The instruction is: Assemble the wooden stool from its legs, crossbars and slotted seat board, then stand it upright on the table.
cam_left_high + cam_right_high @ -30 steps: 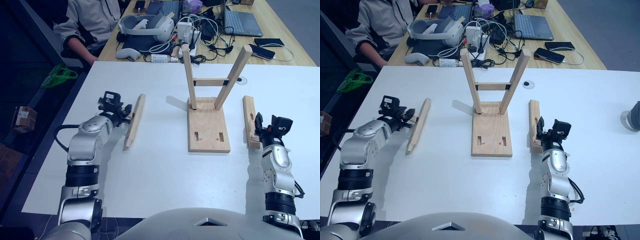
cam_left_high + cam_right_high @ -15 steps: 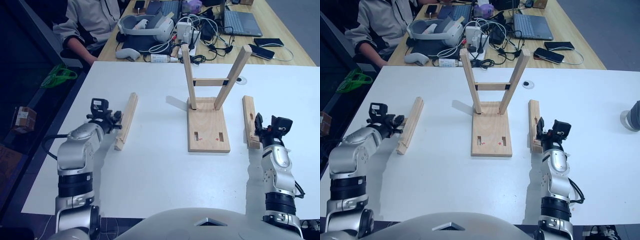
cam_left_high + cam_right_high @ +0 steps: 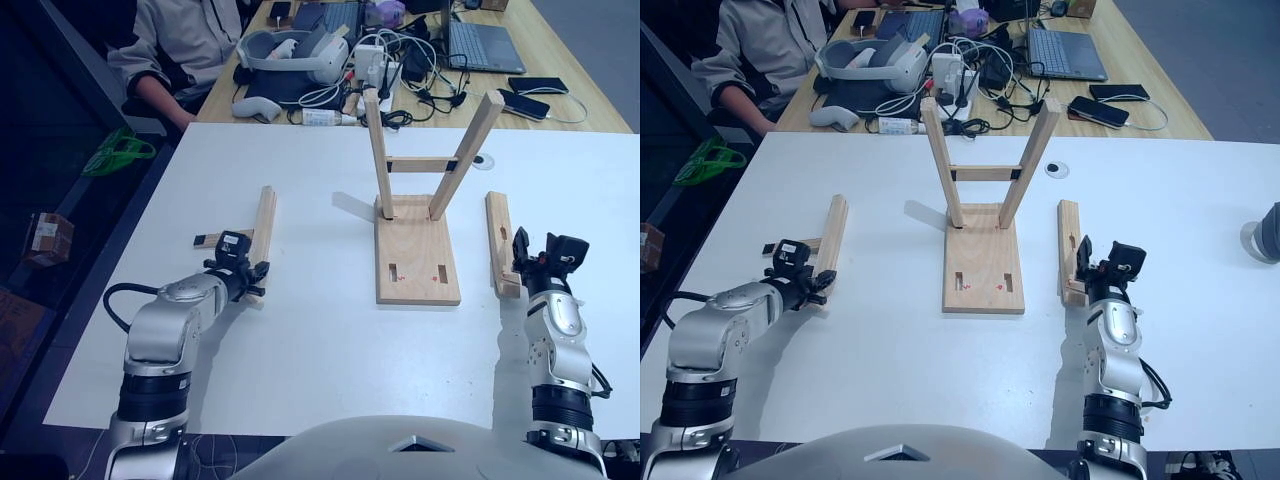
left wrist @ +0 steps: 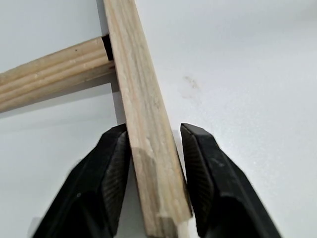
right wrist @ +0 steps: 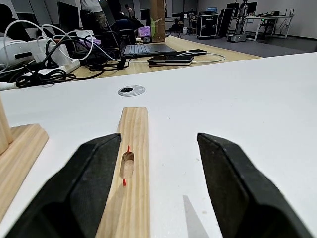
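Currently, left leg point(image 3: 257, 238) is clamped at its near end by left gripper point(image 4: 155, 137), well left of seat board point(image 3: 419, 256). Its end should be squared to an empty slot point(image 3: 393, 271) before being pressed. Right gripper point(image 5: 158, 143) is held open.

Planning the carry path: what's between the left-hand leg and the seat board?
Nothing: bare table between the left-hand leg and the seat board, per the left eye view.

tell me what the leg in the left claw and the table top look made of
Leg in the left claw: pale bare wood, seemingly unvarnished; straight grain lines and a rough chipped end show. Table top: smooth matte white, likely laminate or painted board, though the look leaves that open.
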Available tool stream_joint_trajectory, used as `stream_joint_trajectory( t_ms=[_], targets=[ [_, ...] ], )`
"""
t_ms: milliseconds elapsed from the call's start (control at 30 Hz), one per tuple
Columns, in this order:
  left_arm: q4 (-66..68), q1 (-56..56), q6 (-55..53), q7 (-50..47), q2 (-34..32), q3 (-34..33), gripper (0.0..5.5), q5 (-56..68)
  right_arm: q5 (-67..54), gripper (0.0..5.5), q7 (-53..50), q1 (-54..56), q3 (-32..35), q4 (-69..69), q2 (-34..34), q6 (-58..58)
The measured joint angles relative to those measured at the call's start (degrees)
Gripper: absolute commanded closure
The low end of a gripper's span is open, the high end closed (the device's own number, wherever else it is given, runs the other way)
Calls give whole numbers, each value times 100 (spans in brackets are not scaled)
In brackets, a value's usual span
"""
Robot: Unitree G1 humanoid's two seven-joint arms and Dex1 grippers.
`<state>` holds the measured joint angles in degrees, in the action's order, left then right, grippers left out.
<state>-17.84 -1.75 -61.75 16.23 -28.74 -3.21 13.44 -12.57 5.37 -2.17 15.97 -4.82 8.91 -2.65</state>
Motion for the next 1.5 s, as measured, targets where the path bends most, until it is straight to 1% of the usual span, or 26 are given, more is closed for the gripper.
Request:
stream_joint_trajectory(
  t_ms=[133, 300, 333, 467, 500, 800, 867, 900, 1000, 1200, 1300, 1333, 1433, 1500],
  targets=[
    [71, 5, 73, -55, -23, -2, 379, -138, 0, 262, -1, 10, 2, -14, 1, 0],
    [112, -2, 499, -98, -25, -21, 379, -279, -1, 262, 2, 47, 66, -95, 46, 2],
    [114, -15, 519, -98, -25, -28, 387, -280, 0, 262, 2, 63, 83, -125, 49, 3],
    [120, -50, 586, -82, -18, -57, 448, -273, 0, 262, 4, 105, 105, -183, 54, 5],
    [120, -66, 603, -77, -16, -58, 454, -273, 1, 262, 4, 106, 107, -192, 56, 6],
    [166, -66, 723, -40, -13, -16, 455, -337, -1, 262, 5, 157, 161, -227, 115, 6],
    [326, -118, 1083, -205, -27, -5, 455, -614, -21, 262, 11, 267, 243, -231, 184, 4],
    [440, -241, 1382, -453, -90, -3, 455, -907, -64, 262, 18, 348, 303, -236, 278, -6],
    [646, -846, 2241, -1008, -438, -49, 455, -1650, -228, 262, 48, 753, 544, -236, 572, -91],
    [673, -1220, 3514, -1568, -535, -35, 455, -2537, -678, 262, 262, 1444, 620, -88, 798, -389],
    [530, -1647, 4309, -1755, -749, 7, 455, -3092, -2000, 262, 418, 2280, 777, 381, 771, -1404],
    [451, -1738, 4560, -1800, -756, 77, 455, -3275, -2687, 262, 450, 2558, 780, 641, 722, -1945],
    [197, -2012, 5287, -1937, -859, 555, 455, -4183, -4691, 262, 227, 3308, 607, 1490, 307, -3106],
    [88, -2208, 5714, -2069, -919, 846, 455, -4871, -5853, 262, -112, 3678, 442, 2057, 3, -3443]
  ],
)
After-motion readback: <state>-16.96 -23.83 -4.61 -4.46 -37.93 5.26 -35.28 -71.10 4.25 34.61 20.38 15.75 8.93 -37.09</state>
